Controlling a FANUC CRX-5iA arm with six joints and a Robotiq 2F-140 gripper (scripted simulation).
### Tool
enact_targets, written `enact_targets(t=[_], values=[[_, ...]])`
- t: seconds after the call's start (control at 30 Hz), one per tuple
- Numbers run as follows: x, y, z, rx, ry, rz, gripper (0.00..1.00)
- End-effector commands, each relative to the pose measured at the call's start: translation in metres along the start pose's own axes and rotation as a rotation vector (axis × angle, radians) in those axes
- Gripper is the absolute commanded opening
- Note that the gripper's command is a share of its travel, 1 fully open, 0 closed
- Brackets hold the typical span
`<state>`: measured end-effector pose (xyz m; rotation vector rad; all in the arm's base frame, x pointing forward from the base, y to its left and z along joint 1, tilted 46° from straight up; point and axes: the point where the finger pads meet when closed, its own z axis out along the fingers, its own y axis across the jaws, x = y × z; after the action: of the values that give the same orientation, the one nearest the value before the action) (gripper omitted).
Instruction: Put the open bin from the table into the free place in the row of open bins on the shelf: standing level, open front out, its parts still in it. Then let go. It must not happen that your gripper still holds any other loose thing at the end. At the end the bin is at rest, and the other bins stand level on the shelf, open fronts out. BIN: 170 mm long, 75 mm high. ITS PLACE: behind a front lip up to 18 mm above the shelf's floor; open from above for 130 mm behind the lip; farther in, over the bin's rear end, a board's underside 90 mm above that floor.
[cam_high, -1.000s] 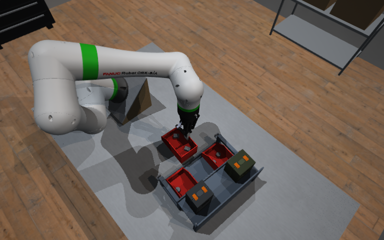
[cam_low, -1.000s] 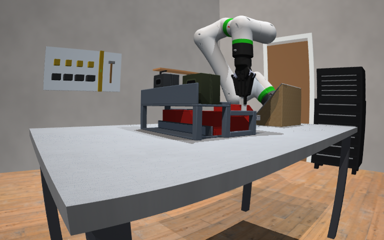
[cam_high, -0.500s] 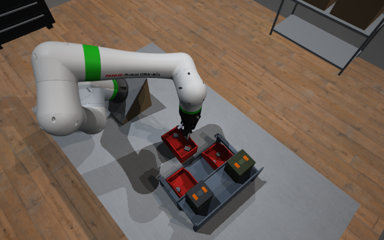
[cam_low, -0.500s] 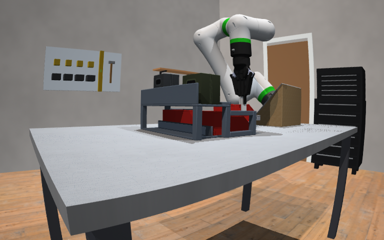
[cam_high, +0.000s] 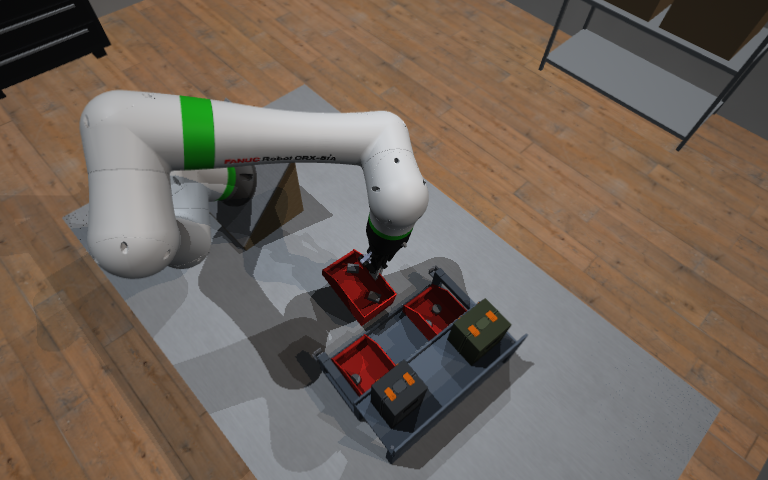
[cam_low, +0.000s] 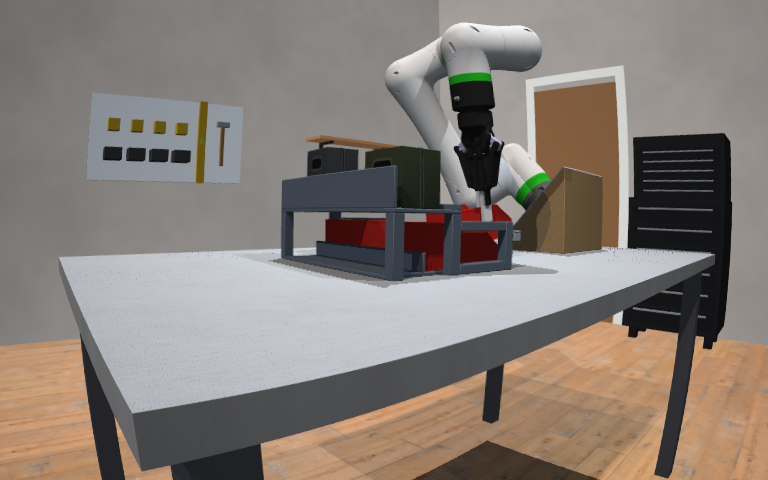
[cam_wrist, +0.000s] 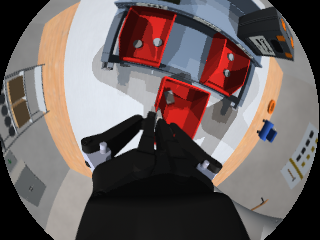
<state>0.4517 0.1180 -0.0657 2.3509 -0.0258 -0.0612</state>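
Note:
My gripper (cam_high: 376, 273) (cam_low: 485, 212) (cam_wrist: 154, 112) is shut on a side wall of the red open bin (cam_high: 357, 287) (cam_low: 501, 215) (cam_wrist: 192, 102). The bin hangs above the table, just short of the shelf's front lip, its shadow set off from it. It looks slightly tilted; grey parts (cam_high: 373, 296) (cam_wrist: 169, 97) lie in it. My fingers and palm hide part of the bin in the wrist view. On the shelf, one red bin (cam_high: 421, 308) (cam_wrist: 147, 27) and another red bin (cam_high: 362, 359) (cam_wrist: 215, 65) stand at the two ends. The free place (cam_high: 396, 337) (cam_wrist: 192, 45) lies between them.
A dark grey case (cam_high: 396, 410) (cam_low: 334, 160) and an olive case (cam_high: 481, 333) (cam_low: 421, 181) stand on the board behind the bin row. Raised shelf sides flank the row. A brown wedge-shaped block (cam_high: 283, 206) (cam_low: 577, 215) stands near the robot's base.

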Motion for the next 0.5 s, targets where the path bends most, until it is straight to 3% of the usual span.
enact_targets(t=[0.0, 0.47], values=[[0.0015, 0.0, -0.0018, -0.002, -0.032, 0.0, 0.0], [0.0041, 0.0, -0.0051, -0.002, -0.096, 0.0, 0.0]])
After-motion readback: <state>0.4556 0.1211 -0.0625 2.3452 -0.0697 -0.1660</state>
